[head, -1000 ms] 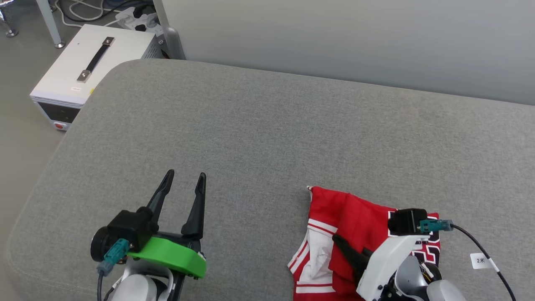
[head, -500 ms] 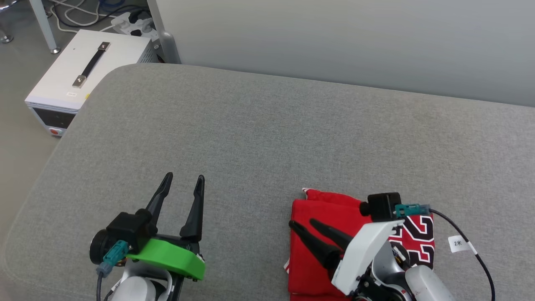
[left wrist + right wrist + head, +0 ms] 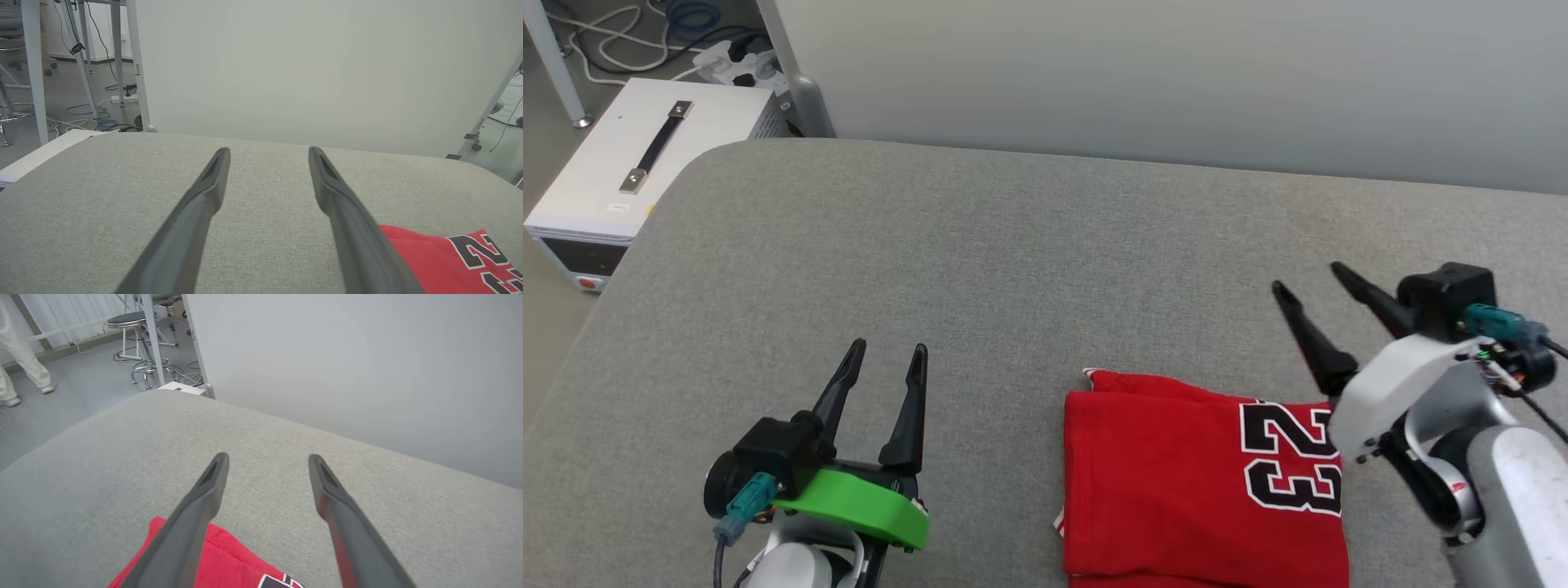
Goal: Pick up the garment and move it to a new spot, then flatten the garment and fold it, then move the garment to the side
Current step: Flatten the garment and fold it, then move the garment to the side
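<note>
On a grey cushion [image 3: 1013,245], a folded red "23" jersey [image 3: 1160,482] lies flat.
Left gripper [image 3: 889,347] and right gripper [image 3: 1307,277] hover, fingers apart, empty; bare cushion beyond.

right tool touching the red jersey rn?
Apart. In the head view the right tool is open, its fingertips over bare grey cushion beyond the far edge of the garment, nothing between them.

Soft, even light fills the room with no glare and only faint shadows on the grey worktop [image 3: 1013,245], the head view sharp except for the moving right gripper, while the right wrist view bows at its edges and the right pincer [image 3: 267,456] blurs toward six o'clock.
</note>
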### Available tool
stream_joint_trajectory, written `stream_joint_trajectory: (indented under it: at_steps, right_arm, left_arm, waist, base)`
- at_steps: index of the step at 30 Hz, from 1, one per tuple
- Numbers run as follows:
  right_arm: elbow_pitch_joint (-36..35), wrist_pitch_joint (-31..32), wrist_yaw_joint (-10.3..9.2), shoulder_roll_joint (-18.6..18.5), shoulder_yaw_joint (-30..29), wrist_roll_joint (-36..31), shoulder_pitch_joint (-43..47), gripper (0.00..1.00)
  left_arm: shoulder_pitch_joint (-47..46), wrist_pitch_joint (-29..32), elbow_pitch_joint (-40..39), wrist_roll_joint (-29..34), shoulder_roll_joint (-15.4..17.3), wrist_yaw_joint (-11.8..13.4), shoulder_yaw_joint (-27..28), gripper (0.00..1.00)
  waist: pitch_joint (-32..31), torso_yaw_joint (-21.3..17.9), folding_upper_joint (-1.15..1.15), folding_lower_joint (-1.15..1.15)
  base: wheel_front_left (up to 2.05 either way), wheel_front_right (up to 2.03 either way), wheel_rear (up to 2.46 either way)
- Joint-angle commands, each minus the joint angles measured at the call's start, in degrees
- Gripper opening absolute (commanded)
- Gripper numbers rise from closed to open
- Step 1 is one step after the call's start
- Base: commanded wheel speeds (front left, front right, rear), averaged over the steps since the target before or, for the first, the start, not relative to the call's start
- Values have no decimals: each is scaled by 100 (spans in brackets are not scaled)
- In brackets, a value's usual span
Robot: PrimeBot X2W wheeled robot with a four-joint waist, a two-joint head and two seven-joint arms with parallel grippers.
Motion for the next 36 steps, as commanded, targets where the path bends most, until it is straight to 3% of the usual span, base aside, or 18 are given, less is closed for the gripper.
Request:
stream_joint_trajectory:
  at_steps: [1, 5, 8, 14, 21, 26, 36]
  right_arm:
    - [-51, -168, -5, -159, -114, -147, -28, 100]
    - [-177, -620, -5, -452, -490, -439, 248, 100]
    - [-248, -983, -5, -456, -806, -593, 572, 100]
    - [-389, -1620, -5, 56, -1362, -623, 1170, 100]
    - [-297, -2293, -5, 477, -1443, -783, 1561, 100]
    - [-25, -2648, -5, 668, -1463, -860, 1626, 100]
    - [184, -2775, -5, 759, -1430, -942, 1640, 100]
  left_arm:
    - [26, -33, -39, -38, -16, -18, -14, 100]
    - [5, -33, -78, -63, -41, -18, -17, 100]
    - [-6, -33, -99, -87, -56, -18, -56, 100]
    - [57, -33, -104, -104, -58, -18, -187, 100]
    - [127, -33, -107, -107, -81, -18, -176, 100]
    - [121, -33, -114, -94, -90, -18, -189, 100]
    - [150, -33, -131, -49, -106, -18, -221, 100]
  waist:
    - [33, -62, 0, 0]
    - [93, -153, 0, 0]
    - [132, -213, 0, 0]
    - [164, -317, 0, 0]
    - [155, -345, 0, 0]
    - [156, -317, 0, 0]
    - [130, -275, 0, 0]
  base:
    - [0, 0, 0]
    - [0, 0, 0]
    - [0, 0, 0]
    - [0, 0, 0]
    - [0, 0, 0]
    - [0, 0, 0]
    - [0, 0, 0]
